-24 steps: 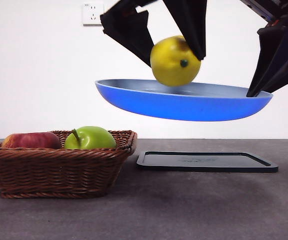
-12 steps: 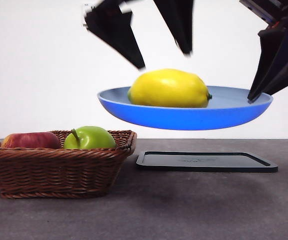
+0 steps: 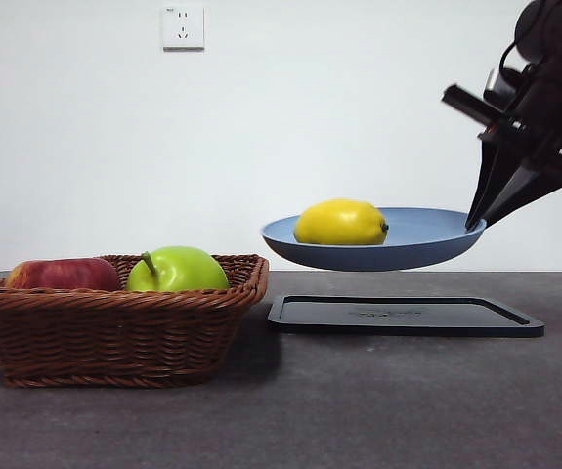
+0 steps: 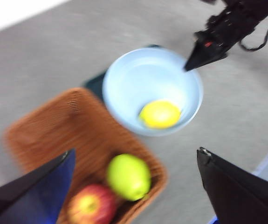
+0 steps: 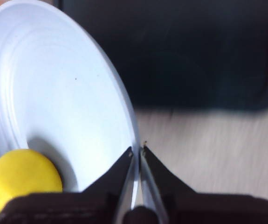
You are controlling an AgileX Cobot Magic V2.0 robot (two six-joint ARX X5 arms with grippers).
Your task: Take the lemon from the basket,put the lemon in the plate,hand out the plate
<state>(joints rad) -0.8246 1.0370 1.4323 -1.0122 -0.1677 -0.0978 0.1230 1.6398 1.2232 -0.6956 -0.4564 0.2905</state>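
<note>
Handing out the plate [image 3: 412,246] with the lemon [image 3: 341,222]

My right jaws [image 5: 137,151] pinch its rim; I should keep it level, probably slow. My left jaws [image 4: 136,163] stand wide, empty.

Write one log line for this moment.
lemon: in plate | right end effector: shut on plate rim, held above tray | left end effector: open

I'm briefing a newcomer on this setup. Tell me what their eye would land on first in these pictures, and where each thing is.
First, the light-blue plate hanging in mid-air above the black tray, pinched at its rim by the right claw, with the yellow lemon lying in it. Next, the wicker basket beside the tray, holding a green apple and a red apple. The left claw hangs open high over the basket.
</note>
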